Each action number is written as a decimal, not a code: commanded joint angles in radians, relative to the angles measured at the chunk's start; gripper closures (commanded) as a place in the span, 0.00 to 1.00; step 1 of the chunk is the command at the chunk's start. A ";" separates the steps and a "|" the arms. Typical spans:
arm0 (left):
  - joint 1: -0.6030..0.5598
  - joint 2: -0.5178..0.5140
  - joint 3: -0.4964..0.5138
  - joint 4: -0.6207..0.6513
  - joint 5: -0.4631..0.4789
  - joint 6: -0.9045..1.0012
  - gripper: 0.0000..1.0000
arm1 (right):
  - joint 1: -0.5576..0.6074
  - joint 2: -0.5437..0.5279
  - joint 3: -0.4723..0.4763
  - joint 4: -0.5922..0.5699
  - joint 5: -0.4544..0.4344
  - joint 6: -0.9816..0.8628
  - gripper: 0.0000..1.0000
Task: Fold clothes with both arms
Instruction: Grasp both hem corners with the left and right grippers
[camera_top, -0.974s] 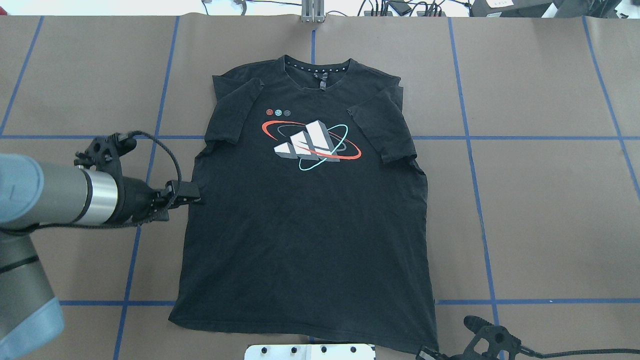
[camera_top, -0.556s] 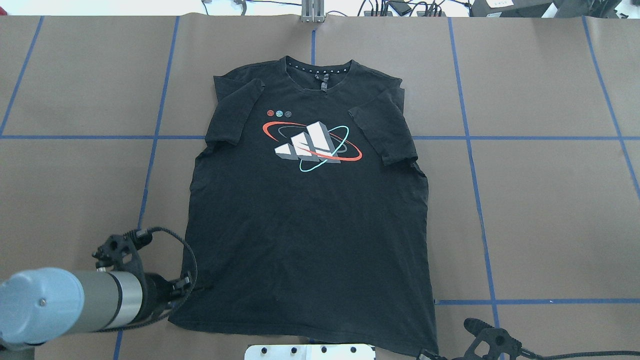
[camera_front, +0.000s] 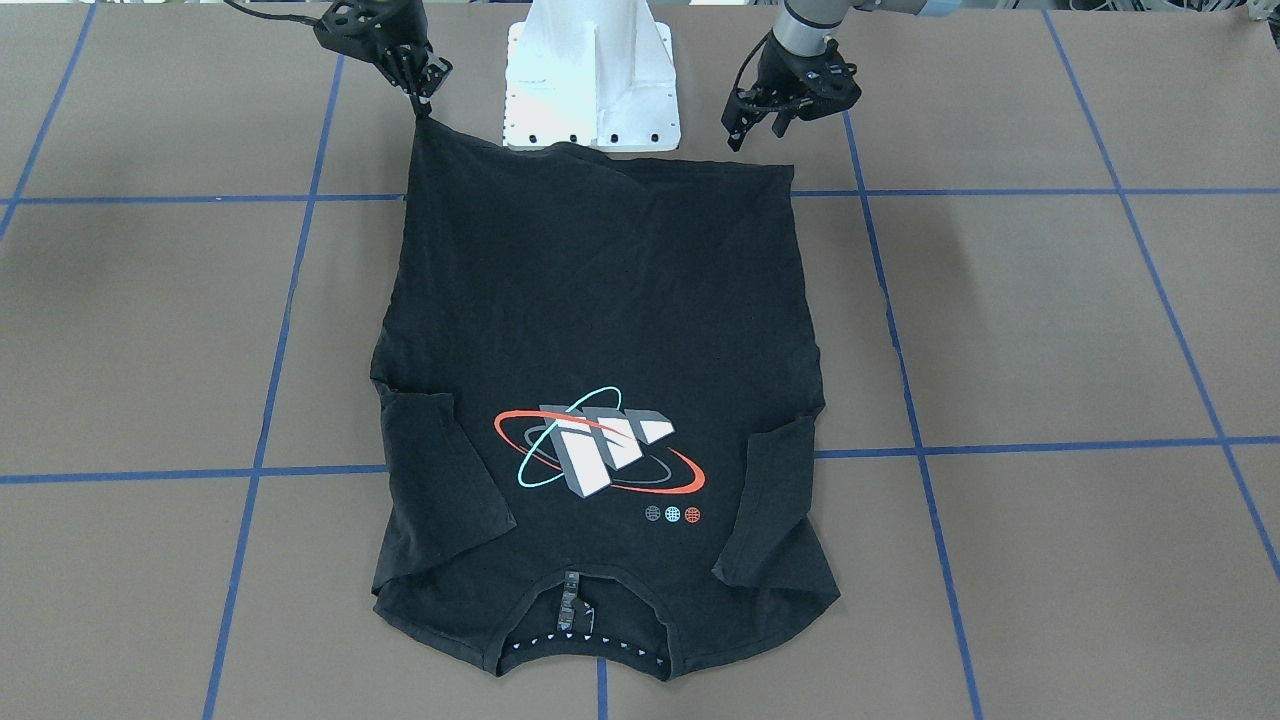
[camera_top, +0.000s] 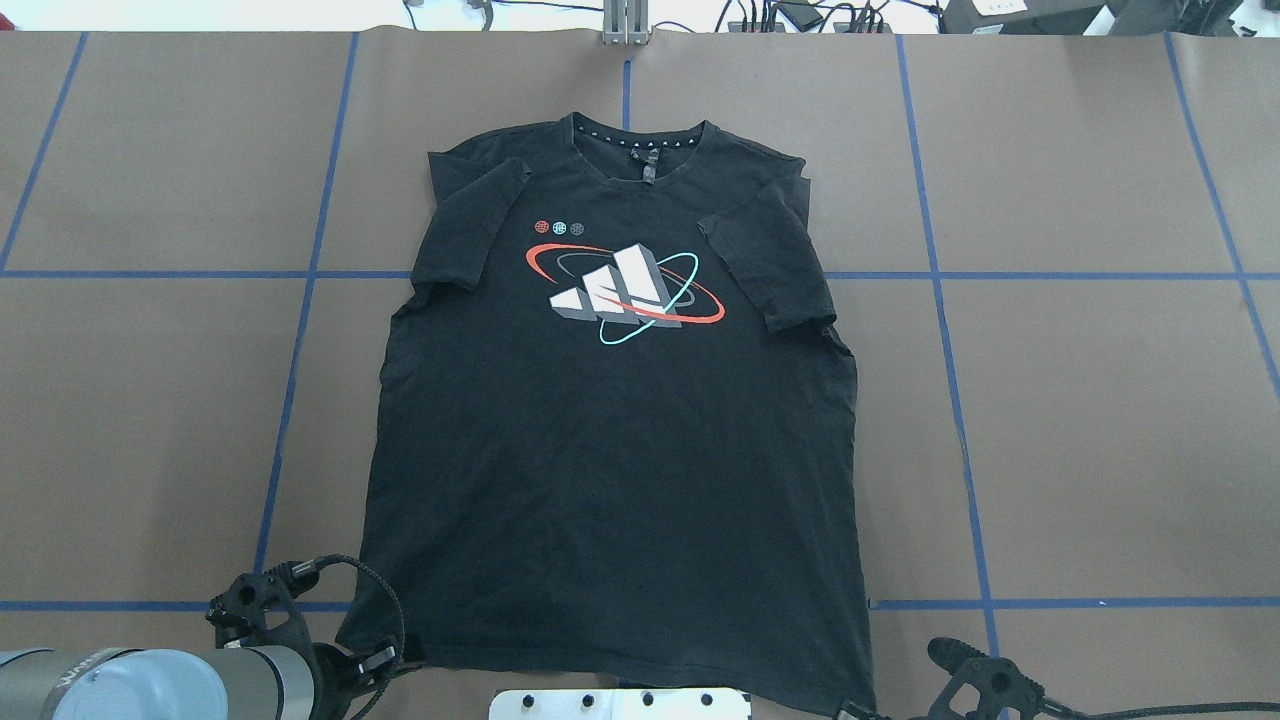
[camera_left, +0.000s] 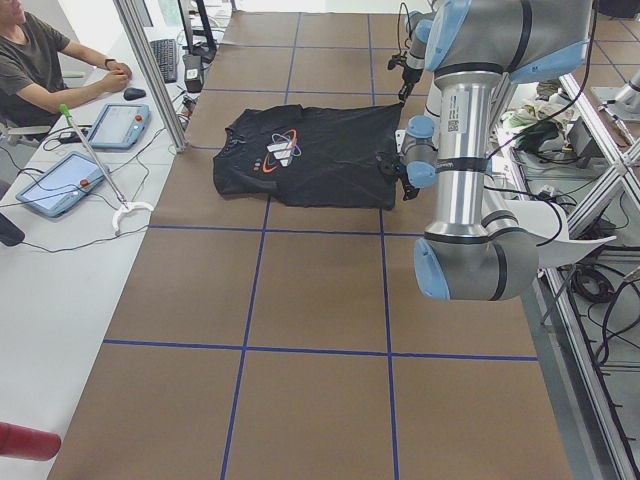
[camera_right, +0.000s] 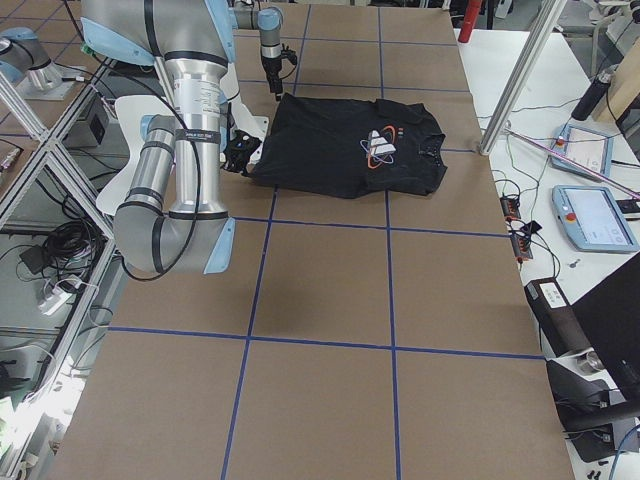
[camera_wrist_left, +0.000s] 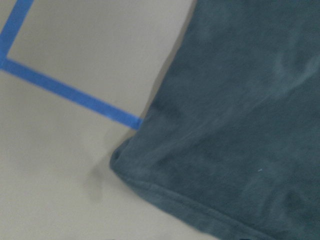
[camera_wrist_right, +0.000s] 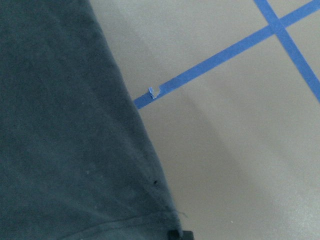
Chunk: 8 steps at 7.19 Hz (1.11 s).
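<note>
One t-shirt (camera_front: 600, 300) corner in right end effector (camera_front: 424, 97), left end effector (camera_front: 755, 132) spread

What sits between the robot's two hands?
The white base stands between right hand and left hand, with the t-shirt at its foot; the front-facing view shows this.

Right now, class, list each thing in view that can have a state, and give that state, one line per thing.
t-shirt: spread flat, print side up, body not yet folded.
sleeves: both turned in over the body.
right gripper: shut on the t-shirt at one corner of the hem, which is pulled up to a peak.
left gripper: open, above the hem's other corner, holding nothing.
</note>
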 joint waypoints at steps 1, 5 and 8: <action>-0.015 0.011 0.010 0.002 0.000 0.001 0.21 | 0.000 0.000 0.000 0.002 0.001 0.000 1.00; -0.053 0.045 0.019 -0.002 -0.001 0.050 0.25 | 0.000 0.001 0.003 0.002 0.001 0.000 1.00; -0.051 0.042 0.023 -0.002 -0.003 0.048 0.45 | 0.002 -0.002 0.006 0.000 0.001 0.000 1.00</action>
